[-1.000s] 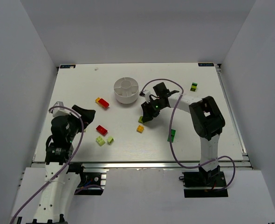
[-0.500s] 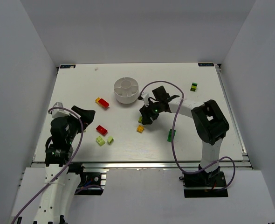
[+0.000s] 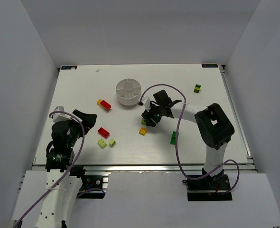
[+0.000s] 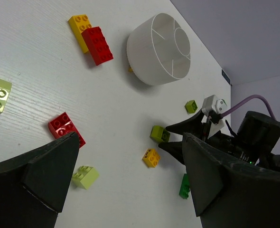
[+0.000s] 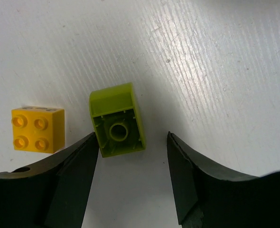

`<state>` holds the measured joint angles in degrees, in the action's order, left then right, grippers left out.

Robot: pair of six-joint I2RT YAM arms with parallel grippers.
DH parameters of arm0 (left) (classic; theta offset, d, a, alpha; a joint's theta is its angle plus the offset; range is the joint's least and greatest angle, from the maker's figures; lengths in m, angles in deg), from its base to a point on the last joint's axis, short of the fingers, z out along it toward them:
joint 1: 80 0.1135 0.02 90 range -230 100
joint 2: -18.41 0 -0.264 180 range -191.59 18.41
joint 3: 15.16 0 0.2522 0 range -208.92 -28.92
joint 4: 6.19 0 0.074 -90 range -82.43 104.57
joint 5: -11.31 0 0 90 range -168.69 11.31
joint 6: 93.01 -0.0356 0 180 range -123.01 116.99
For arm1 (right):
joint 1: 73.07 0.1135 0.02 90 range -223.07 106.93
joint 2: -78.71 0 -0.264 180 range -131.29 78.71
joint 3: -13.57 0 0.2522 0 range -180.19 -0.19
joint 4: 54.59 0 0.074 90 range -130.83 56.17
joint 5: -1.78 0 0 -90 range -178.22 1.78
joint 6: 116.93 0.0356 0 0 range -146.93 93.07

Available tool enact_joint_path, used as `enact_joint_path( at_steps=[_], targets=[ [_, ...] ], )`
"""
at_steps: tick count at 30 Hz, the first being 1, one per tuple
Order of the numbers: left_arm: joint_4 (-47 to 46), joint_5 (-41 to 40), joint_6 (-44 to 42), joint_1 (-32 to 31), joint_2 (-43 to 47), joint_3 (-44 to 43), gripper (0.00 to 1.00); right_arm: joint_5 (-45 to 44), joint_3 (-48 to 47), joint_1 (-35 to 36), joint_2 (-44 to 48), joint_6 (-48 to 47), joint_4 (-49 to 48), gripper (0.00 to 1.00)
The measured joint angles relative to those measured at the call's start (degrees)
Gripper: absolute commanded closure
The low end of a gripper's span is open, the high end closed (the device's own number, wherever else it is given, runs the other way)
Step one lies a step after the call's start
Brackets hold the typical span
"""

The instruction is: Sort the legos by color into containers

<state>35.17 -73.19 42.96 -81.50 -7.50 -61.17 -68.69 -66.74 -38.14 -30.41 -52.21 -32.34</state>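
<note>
The white divided dish (image 3: 128, 91) stands at the back middle and looks empty in the left wrist view (image 4: 159, 47). My right gripper (image 3: 146, 118) is open and low over an upside-down lime brick (image 5: 117, 120), which lies by its left finger (image 5: 78, 161), partly between the jaws. An orange-yellow brick (image 5: 38, 129) lies just in front of it. My left gripper (image 3: 85, 118) is open and empty at the left. Near it lie a red brick (image 3: 103, 132) and two pale lime bricks (image 3: 102, 143). A joined yellow and red brick (image 3: 104, 104) lies left of the dish.
A dark green brick (image 3: 173, 137) lies right of the middle near the right arm. A small green and yellow brick (image 3: 197, 88) lies at the far right back. White walls enclose the table on three sides.
My right gripper has shifted slightly left and down over the lime brick. The left arm has moved a little toward the front. No brick has been lifted.
</note>
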Motion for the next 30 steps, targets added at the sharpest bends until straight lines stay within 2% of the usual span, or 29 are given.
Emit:
enact_joint_path(
  at_steps=[4,8,11,12,15,17,23,30],
  targets=[
    [0.61,0.0,0.17,0.0,0.57,0.44,0.02,-1.2,1.14,0.87,0.55,-2.36,-1.05,0.38],
    [1.42,0.0,0.2,0.0,0.9,0.79,0.02,-1.2,1.88,1.53,0.98,-4.52,-1.46,0.49],
    [1.73,0.0,0.2,0.0,0.9,0.79,0.02,-0.74,2.27,1.88,1.2,-5.99,-1.62,0.66],
    [1.86,0.0,0.2,0.0,0.9,0.79,0.02,-0.66,2.36,1.9,1.36,-6.6,-1.57,0.75],
    [1.97,0.0,0.2,0.0,0.9,0.81,0.02,-0.09,2.49,1.95,1.49,-8.24,-1.38,0.94],
    [1.95,0.0,0.2,0.0,0.9,0.81,0.02,-0.02,2.47,1.95,1.62,-9.01,-1.07,1.0],
    [1.86,0.02,0.2,0.0,0.76,0.85,0.02,-1.07,0.81,1.09,4.26,-14.21,3.17,1.0],
    [0.66,0.11,0.13,0.0,-0.42,1.77,0.02,-2.47,-14.86,-0.98,4.94,-24.92,8.07,1.0]
  ],
)
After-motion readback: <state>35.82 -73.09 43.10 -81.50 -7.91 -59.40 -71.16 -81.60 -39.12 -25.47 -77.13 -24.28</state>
